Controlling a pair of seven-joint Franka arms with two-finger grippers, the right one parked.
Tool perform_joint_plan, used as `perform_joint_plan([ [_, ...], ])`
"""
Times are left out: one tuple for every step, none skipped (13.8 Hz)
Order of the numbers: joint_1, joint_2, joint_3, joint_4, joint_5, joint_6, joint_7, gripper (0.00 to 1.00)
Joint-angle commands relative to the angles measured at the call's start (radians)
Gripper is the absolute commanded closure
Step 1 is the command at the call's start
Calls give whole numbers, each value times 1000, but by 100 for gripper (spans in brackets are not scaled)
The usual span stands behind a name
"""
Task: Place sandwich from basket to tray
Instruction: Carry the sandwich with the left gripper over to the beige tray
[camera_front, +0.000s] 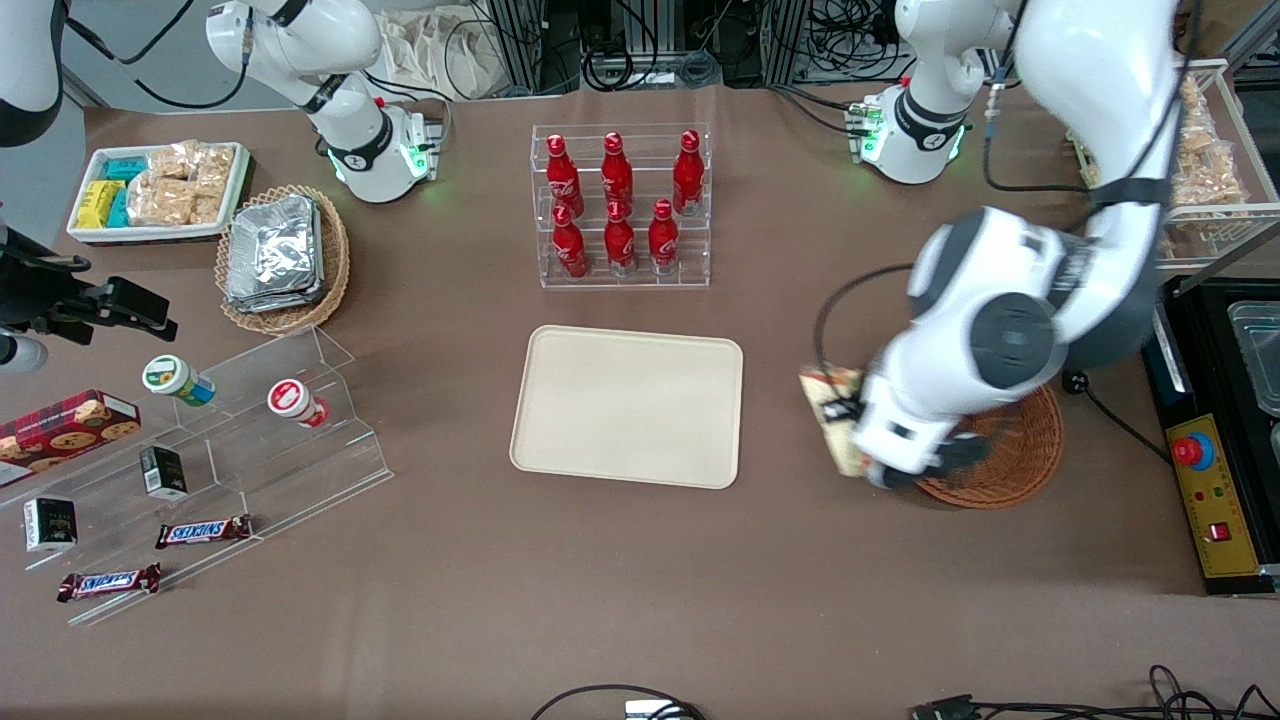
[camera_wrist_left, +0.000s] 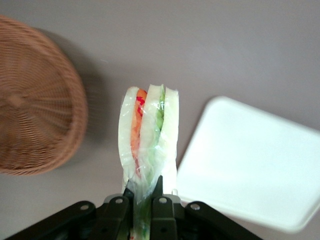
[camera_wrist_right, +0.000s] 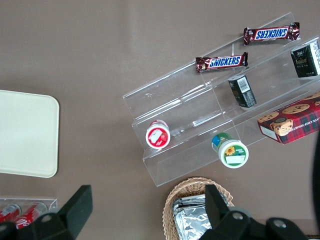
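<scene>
Gripper, wrist view: jaws nearly closed, pinching the sandwich by one thin end. Wedge hangs out from the fingers, wrapped in clear film.

Handling, as judged: light, soft, easily crushed. Bread slices bow around the orange and green filling, so the layers could slide or splay under a hard squeeze. Film looks slick; a pinch on film alone may slip. Best hold is across both bread faces near the thicker edge, with gentle pressure. Current hold sits at the narrow end, so the free end may sag or swing.

Position, front view: sandwich is in the air over bare table, clear of the basket rim and just beside it, between basket and tray. Gripper is mostly hidden by the arm's wrist.

Nearest the camera: basket and held sandwich. Slightly farther and toward the parked arm's end: tray, nothing on it. Farther still: rack of red bottles.

Task judged partway: sandwich lifted out, not yet set down.
</scene>
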Motion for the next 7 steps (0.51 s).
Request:
perform_joint_plan([
  [-97,150,-12,51,6,96,90,100],
  [-129,185,-11,51,11,148,90,100],
  [-160,216,-11,48,35,177,90,100],
  [-178,242,-11,48,72,188,93,100],
  [-188,266,-11,50,100,200,99,100],
  [-195,282,-11,44,118,216,124,100],
  [-198,296,-11,42,132,223,145,100],
])
